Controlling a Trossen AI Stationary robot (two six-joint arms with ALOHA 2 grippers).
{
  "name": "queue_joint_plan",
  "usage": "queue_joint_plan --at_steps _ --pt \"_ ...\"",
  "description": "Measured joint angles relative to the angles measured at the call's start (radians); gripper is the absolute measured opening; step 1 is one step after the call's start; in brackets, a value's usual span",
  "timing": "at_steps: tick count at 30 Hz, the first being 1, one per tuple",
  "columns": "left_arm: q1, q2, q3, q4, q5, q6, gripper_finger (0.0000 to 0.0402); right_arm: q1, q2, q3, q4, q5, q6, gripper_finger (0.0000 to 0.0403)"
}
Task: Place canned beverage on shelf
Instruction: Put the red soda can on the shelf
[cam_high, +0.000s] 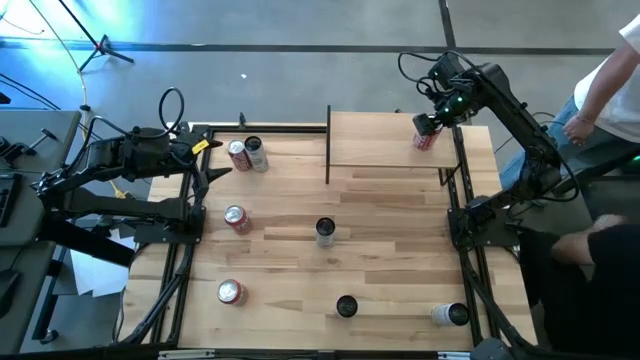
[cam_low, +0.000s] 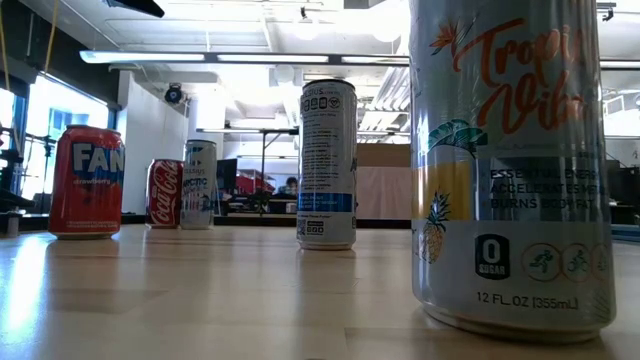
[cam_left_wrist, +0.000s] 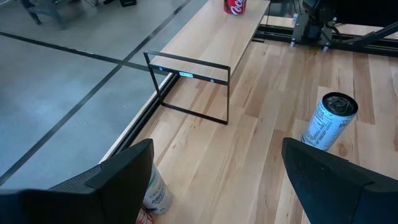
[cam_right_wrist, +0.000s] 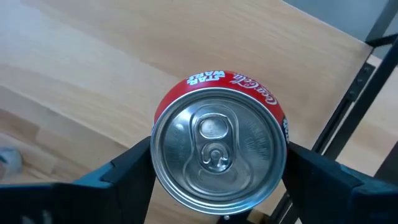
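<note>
Right gripper clasps the red Coca-Cola can at the light-wood, black-framed shelf's right edge; left gripper gapes empty

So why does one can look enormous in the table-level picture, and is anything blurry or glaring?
Low view: the pineapple can stands nearest the lens, so it looms and its top is cut off; bright ceiling lights wash out the background. Right wrist view: the red can on the shelf is sharp between the right gripper fingers. High view: bluish light tints the floor's left side.
</note>
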Motion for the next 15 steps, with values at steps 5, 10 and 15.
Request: queue_joint_plan --at_steps 5,10,15 --pt "0.0 0.0 0.0 0.0 0.0 0.0 0.0335 0.0 0.0 0.0 -0.002 -0.021 -0.059 0.0289" --pt "0.0 0.0 0.0 0.0 0.0 0.0 0.0335 0.0 0.003 0.017 -0.018 -0.039 -0.13 0.0289" --pt "0.0 0.0 0.0 0.0 0.0 0.0 0.0335 0.001 0.003 0.034 -0.024 -0.039 -0.18 0.0289"
